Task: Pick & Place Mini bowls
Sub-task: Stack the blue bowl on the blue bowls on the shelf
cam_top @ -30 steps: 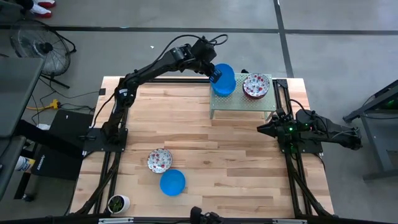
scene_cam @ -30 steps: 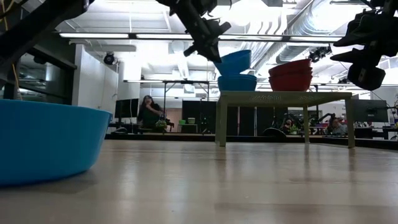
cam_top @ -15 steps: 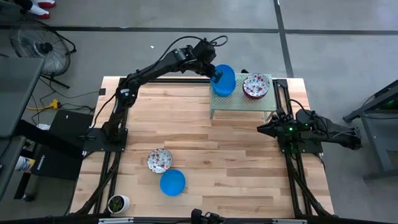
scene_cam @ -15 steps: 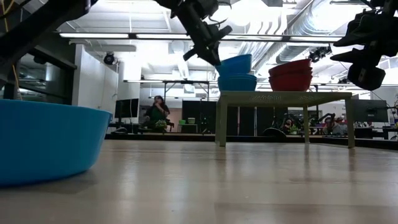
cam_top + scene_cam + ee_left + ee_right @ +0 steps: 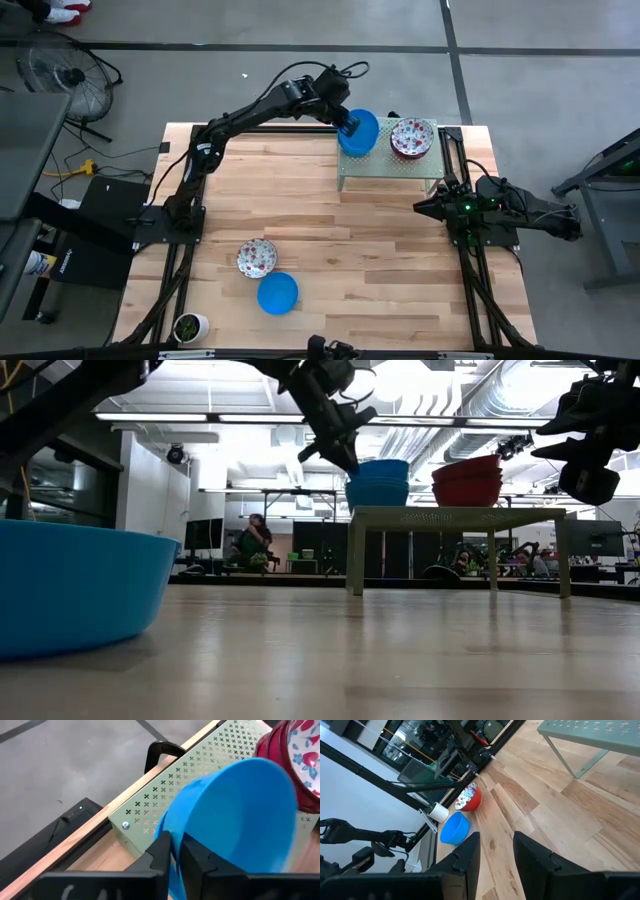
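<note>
Lowered since a second ago: your blue bowl (image 5: 361, 131) now sits nested on the blue stack (image 5: 377, 491).
You see the green rack (image 5: 388, 166) on the table (image 5: 330, 240); left end effector (image 5: 347, 124) clamps that bowl's rim; right end effector (image 5: 422, 207) waits open near the rack.

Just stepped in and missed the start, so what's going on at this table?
The left gripper is pinching the rim of a blue bowl, setting it onto the blue stack on the green rack, beside the floral stack. One floral bowl and one loose blue bowl wait on the table. The right gripper waits open, empty, near the rack.
</note>
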Available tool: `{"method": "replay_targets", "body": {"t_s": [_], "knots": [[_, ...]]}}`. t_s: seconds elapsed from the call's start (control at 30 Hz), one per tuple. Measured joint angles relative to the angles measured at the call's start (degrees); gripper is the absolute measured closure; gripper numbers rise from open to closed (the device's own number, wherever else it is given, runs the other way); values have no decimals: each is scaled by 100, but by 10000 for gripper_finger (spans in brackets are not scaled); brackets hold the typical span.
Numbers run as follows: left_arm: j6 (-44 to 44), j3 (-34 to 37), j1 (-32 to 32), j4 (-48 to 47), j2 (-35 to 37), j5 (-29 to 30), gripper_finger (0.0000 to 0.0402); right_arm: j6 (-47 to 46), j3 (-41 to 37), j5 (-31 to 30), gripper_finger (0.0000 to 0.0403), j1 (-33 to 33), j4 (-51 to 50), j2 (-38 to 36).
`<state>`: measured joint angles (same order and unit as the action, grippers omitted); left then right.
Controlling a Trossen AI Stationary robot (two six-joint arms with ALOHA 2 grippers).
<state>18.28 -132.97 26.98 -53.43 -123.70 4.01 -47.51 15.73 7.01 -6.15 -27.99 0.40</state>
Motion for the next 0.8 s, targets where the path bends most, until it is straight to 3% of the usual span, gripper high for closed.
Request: {"method": "replay_targets", "body": {"t_s": [0.43,0.8], "knots": [[-152,0,0,454,0,-316,294,0,0,2,298,0,0,0],[-1183,-197,0,707,36,-243,285,0,0,2,298,0,-1,2]]}}
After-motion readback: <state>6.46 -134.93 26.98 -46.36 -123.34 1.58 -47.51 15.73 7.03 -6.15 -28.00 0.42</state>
